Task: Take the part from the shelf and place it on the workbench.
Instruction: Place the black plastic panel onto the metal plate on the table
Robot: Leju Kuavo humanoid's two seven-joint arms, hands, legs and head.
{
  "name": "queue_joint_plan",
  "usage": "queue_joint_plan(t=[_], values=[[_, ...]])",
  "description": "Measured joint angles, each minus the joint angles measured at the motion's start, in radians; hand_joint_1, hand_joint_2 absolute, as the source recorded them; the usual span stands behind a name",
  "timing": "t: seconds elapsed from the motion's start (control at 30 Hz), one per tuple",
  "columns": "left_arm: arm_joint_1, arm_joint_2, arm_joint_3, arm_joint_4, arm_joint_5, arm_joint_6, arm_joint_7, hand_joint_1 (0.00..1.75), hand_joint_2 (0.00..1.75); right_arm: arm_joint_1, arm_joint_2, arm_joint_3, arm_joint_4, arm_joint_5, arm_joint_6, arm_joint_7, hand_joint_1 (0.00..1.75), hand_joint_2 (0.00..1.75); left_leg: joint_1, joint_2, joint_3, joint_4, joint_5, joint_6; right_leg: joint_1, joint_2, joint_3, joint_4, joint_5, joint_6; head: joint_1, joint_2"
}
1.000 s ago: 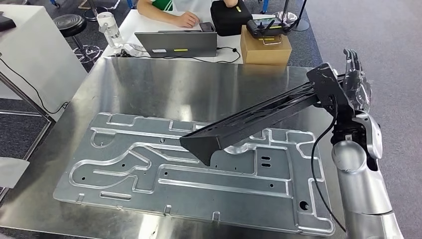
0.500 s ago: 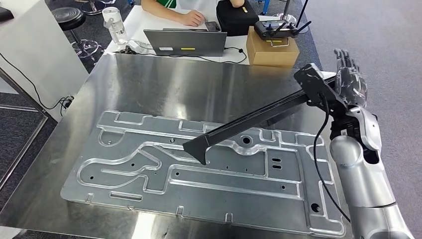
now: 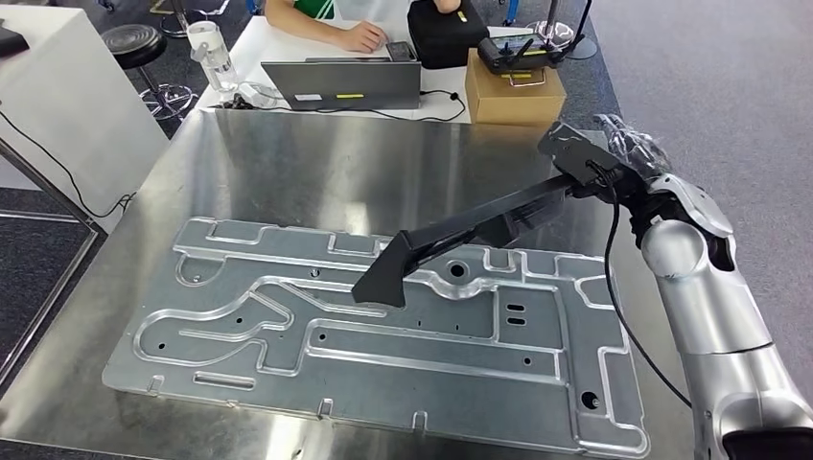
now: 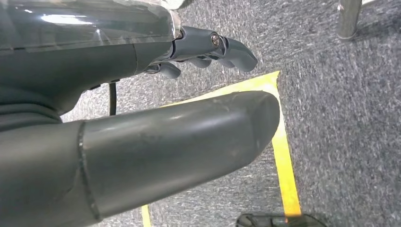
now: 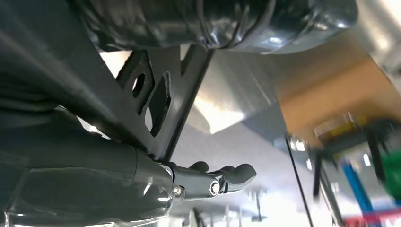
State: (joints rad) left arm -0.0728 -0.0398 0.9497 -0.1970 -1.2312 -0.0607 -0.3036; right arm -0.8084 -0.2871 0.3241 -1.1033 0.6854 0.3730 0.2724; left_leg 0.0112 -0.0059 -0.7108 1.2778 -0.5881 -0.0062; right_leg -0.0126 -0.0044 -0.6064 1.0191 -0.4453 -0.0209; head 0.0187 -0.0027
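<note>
The part is a long black metal bracket (image 3: 479,228). My right hand (image 3: 628,158) grips its far end above the right side of the steel workbench (image 3: 316,172). The bracket slopes down to the left, and its low end hangs over or on the embossed aluminium panel (image 3: 288,326) lying on the bench; I cannot tell if it touches. In the right wrist view the black bracket (image 5: 156,94) with its cut-out holes sits between thumb and fingers (image 5: 222,177). In the left wrist view my left hand (image 4: 142,142) hangs over grey carpet, fingers (image 4: 213,47) loosely curled, holding nothing.
Behind the bench a white table carries a laptop (image 3: 340,86), a cardboard box (image 3: 513,96) with a controller on top, a black bag (image 3: 443,34) and a bottle (image 3: 213,57). A person (image 3: 331,19) sits there. A stool (image 3: 134,43) stands at the far left.
My right hand has dropped and tipped forward, bringing the held end of the bracket lower and farther in over the bench. The bracket's low end has sunk closer to the panel. The camera swayed slightly.
</note>
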Motion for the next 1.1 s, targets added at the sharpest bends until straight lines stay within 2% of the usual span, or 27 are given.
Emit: queue_joint_plan(t=[0.03, 0.07, 0.13, 0.17, 0.23, 0.3, 0.37, 0.43, 0.5, 0.53, 0.57, 0.6, 0.67, 0.7, 0.73, 0.8, 0.87, 0.9, 0.97, 1.03, 1.07, 1.1], values=[[0.000, 0.000, 0.000, 0.000, -0.001, 0.000, 0.002, 0.00, 0.00, -0.009, -0.001, 0.013, 0.018, -0.009, 0.017, 0.003, 0.00, 0.00, 0.001, 0.000, -0.016, 0.025, 0.002, -0.001, 0.000, 0.000, 0.000, 0.002, -0.001, 0.000, 0.000, 0.000], [0.000, 0.000, 0.000, 0.000, -0.002, -0.001, 0.003, 0.00, 0.00, -0.017, -0.003, 0.026, 0.035, -0.016, 0.029, 0.006, 0.00, 0.00, 0.001, 0.000, -0.014, 0.012, 0.023, -0.002, 0.000, 0.001, 0.000, 0.004, -0.004, 0.000, 0.000, 0.000], [-0.002, 0.000, 0.001, 0.000, -0.004, -0.001, 0.005, 0.00, 0.00, -0.034, -0.006, 0.050, 0.062, -0.025, 0.041, 0.006, 0.00, 0.00, 0.002, 0.001, 0.035, -0.109, 0.097, 0.001, -0.001, 0.003, 0.002, 0.012, -0.010, 0.004, 0.000, 0.000], [-0.003, 0.000, 0.001, 0.000, -0.004, -0.001, 0.006, 0.00, 0.00, -0.043, -0.007, 0.059, 0.073, -0.028, 0.044, 0.006, 0.00, 0.00, 0.001, 0.002, 0.065, -0.171, 0.122, 0.003, 0.001, 0.003, 0.001, 0.018, -0.014, 0.008, 0.000, 0.000], [-0.005, 0.000, 0.001, 0.000, -0.005, -0.002, 0.008, 0.00, 0.00, -0.061, -0.011, 0.077, 0.096, -0.033, 0.052, 0.007, 0.00, 0.00, -0.001, 0.001, 0.093, -0.234, 0.137, 0.009, 0.005, 0.004, -0.003, 0.024, -0.018, 0.018, 0.000, 0.000], [-0.005, -0.001, 0.003, 0.000, -0.006, -0.002, 0.010, 0.00, 0.00, -0.073, -0.014, 0.095, 0.117, -0.038, 0.054, 0.010, 0.00, 0.87, -0.002, -0.001, 0.094, -0.237, 0.136, 0.016, 0.007, 0.004, -0.004, 0.023, -0.017, 0.026, 0.001, 0.000], [-0.006, -0.001, 0.005, 0.000, -0.007, -0.003, 0.011, 0.00, 0.00, -0.078, -0.016, 0.109, 0.131, -0.032, 0.025, 0.020, 0.00, 1.75, 0.002, -0.001, 0.096, -0.244, 0.141, 0.027, 0.005, 0.004, -0.009, 0.039, -0.032, 0.034, 0.001, 0.000], [-0.009, -0.002, 0.007, 0.000, -0.007, -0.002, 0.011, 0.00, 0.00, -0.080, -0.017, 0.121, 0.146, -0.014, -0.024, 0.032, 0.00, 1.75, 0.004, -0.001, 0.098, -0.250, 0.144, 0.038, 0.002, 0.004, -0.047, 0.126, -0.084, 0.043, 0.001, 0.000], [-0.010, -0.002, 0.009, 0.000, -0.007, -0.002, 0.011, 0.00, 0.00, -0.077, -0.017, 0.132, 0.162, 0.002, -0.059, 0.040, 0.00, 1.75, 0.002, -0.002, 0.098, -0.250, 0.144, 0.042, 0.001, 0.004, -0.110, 0.256, -0.138, 0.047, 0.001, 0.000], [-0.010, -0.002, 0.011, 0.000, -0.006, -0.002, 0.011, 0.00, 0.00, -0.073, -0.017, 0.136, 0.170, 0.010, -0.070, 0.044, 0.00, 1.75, 0.001, -0.002, 0.098, -0.250, 0.143, 0.043, 0.001, 0.004, -0.132, 0.295, -0.146, 0.047, 0.001, 0.000], [-0.010, -0.002, 0.014, 0.000, -0.006, -0.002, 0.011, 0.00, 0.00, -0.069, -0.016, 0.138, 0.177, 0.018, -0.080, 0.048, 0.00, 1.75, -0.001, -0.003, 0.099, -0.250, 0.143, 0.043, 0.001, 0.004, -0.136, 0.297, -0.133, 0.045, 0.001, 0.000], [-0.010, -0.002, 0.018, 0.000, -0.006, -0.002, 0.012, 0.00, 0.00, -0.065, -0.016, 0.140, 0.182, 0.029, -0.091, 0.051, 0.00, 1.75, -0.004, -0.004, 0.101, -0.250, 0.142, 0.044, 0.003, 0.004, -0.120, 0.258, -0.102, 0.039, 0.001, 0.000], [-0.012, -0.006, 0.023, 0.000, -0.006, -0.002, 0.012, 0.00, 0.00, -0.065, -0.014, 0.141, 0.188, 0.053, -0.114, 0.055, 0.00, 1.75, -0.009, -0.005, 0.104, -0.250, 0.140, 0.044, 0.010, 0.004, -0.055, 0.121, -0.031, 0.020, 0.001, 0.000], [-0.013, -0.009, 0.024, 0.000, -0.006, -0.001, 0.012, 0.00, 0.00, -0.066, -0.013, 0.142, 0.190, 0.065, -0.122, 0.056, 0.00, 1.75, -0.011, -0.005, 0.104, -0.250, 0.140, 0.043, 0.015, 0.004, -0.029, 0.063, -0.011, 0.011, 0.001, 0.000], [-0.014, -0.011, 0.025, 0.000, -0.006, -0.001, 0.012, 0.00, 0.00, -0.068, -0.011, 0.142, 0.192, 0.076, -0.127, 0.057, 0.00, 1.75, -0.010, -0.005, 0.102, -0.250, 0.140, 0.041, 0.020, 0.003, -0.014, 0.029, -0.003, 0.005, 0.000, 0.000], [-0.015, -0.013, 0.028, 0.000, -0.006, 0.000, 0.012, 0.00, 0.00, -0.069, -0.008, 0.142, 0.195, 0.095, -0.133, 0.058, 0.00, 1.75, -0.008, -0.004, 0.101, -0.252, 0.141, 0.033, 0.025, 0.003, -0.010, 0.014, -0.004, 0.001, 0.001, 0.000], [-0.016, -0.013, 0.031, 0.000, -0.007, 0.000, 0.011, 0.00, 0.00, -0.069, -0.003, 0.142, 0.196, 0.116, -0.139, 0.059, 0.00, 1.75, -0.008, -0.003, 0.103, -0.251, 0.136, 0.023, 0.019, 0.003, -0.003, 0.001, 0.001, -0.002, 0.000, 0.000], [-0.016, -0.013, 0.032, 0.000, -0.007, 0.000, 0.010, 0.00, 0.00, -0.069, 0.001, 0.142, 0.197, 0.125, -0.142, 0.059, 0.00, 1.75, -0.009, -0.002, 0.098, -0.237, 0.124, 0.016, 0.015, 0.001, 0.003, -0.007, 0.004, -0.003, 0.000, 0.000], [-0.017, -0.012, 0.033, 0.000, -0.007, 0.000, 0.009, 0.00, 0.00, -0.069, 0.008, 0.142, 0.200, 0.140, -0.145, 0.060, 0.00, 1.75, -0.005, -0.001, 0.062, -0.153, 0.074, 0.006, 0.009, -0.002, 0.010, -0.017, 0.009, -0.006, 0.000, 0.000], [-0.017, -0.011, 0.037, 0.000, -0.008, 0.000, 0.009, 0.00, 0.00, -0.066, 0.013, 0.142, 0.204, 0.149, -0.146, 0.060, 0.00, 1.75, -0.001, 0.000, 0.001, -0.027, 0.022, -0.002, 0.008, -0.003, 0.010, -0.016, 0.008, -0.008, -0.001, 0.000], [-0.016, -0.010, 0.039, 0.000, -0.008, 0.000, 0.009, 0.00, 0.00, -0.063, 0.016, 0.142, 0.206, 0.151, -0.146, 0.060, 0.00, 1.75, 0.002, 0.000, -0.016, 0.007, 0.017, -0.005, 0.008, -0.003, 0.010, -0.014, 0.007, -0.007, -0.001, 0.000], [-0.015, -0.010, 0.041, 0.000, -0.008, -0.001, 0.009, 0.00, 0.00, -0.060, 0.018, 0.142, 0.208, 0.154, -0.146, 0.060, 0.00, 1.75, 0.005, 0.000, -0.017, 0.005, 0.031, -0.009, 0.006, -0.003, 0.010, -0.012, 0.005, -0.006, -0.001, 0.000]])
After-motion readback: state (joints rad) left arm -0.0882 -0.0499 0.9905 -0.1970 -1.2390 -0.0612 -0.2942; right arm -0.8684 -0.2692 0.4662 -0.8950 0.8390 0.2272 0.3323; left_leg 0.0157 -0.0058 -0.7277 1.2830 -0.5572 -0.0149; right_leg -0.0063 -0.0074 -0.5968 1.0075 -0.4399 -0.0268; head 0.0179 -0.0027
